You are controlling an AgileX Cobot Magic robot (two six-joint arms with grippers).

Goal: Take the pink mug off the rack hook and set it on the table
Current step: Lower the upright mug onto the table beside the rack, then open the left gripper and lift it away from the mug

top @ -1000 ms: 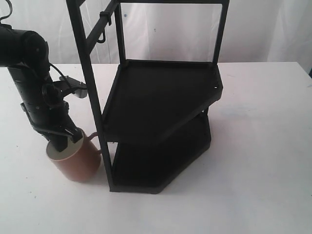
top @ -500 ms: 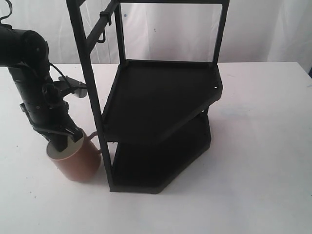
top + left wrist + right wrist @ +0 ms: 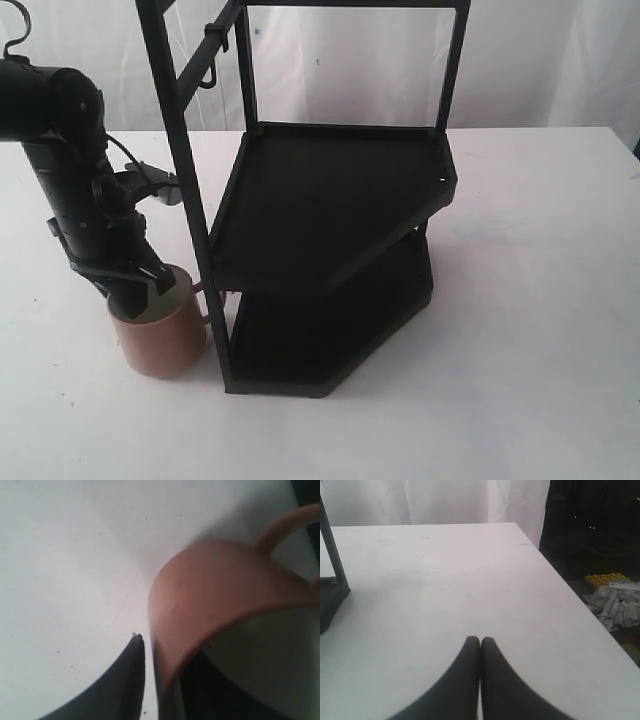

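Note:
The pink mug (image 3: pixel 160 340) stands upright on the table (image 3: pixel 520 350), just left of the rack's front post, its handle (image 3: pixel 285 525) turned toward the rack. My left gripper (image 3: pixel 140 285) reaches down over its rim. In the left wrist view one finger (image 3: pixel 127 680) is outside the mug (image 3: pixel 210 590) wall and the other is inside the cup. A thin strip of white table shows between the outer finger and the wall, so the left gripper (image 3: pixel 165 650) is open. The rack hook (image 3: pixel 207 78) hangs bare. My right gripper (image 3: pixel 480 639) is shut on nothing above the table.
The tall black two-shelf rack (image 3: pixel 330 200) stands mid-table, its front post (image 3: pixel 190 200) close beside the mug and left arm. A rack foot (image 3: pixel 332 590) shows in the right wrist view. The table edge (image 3: pixel 570 590) drops off to floor clutter (image 3: pixel 615 595).
The mug has gone from tilted to standing upright on the table, and moved slightly right toward the rack. The left arm has shifted with it. The right gripper was already shut and has not moved.

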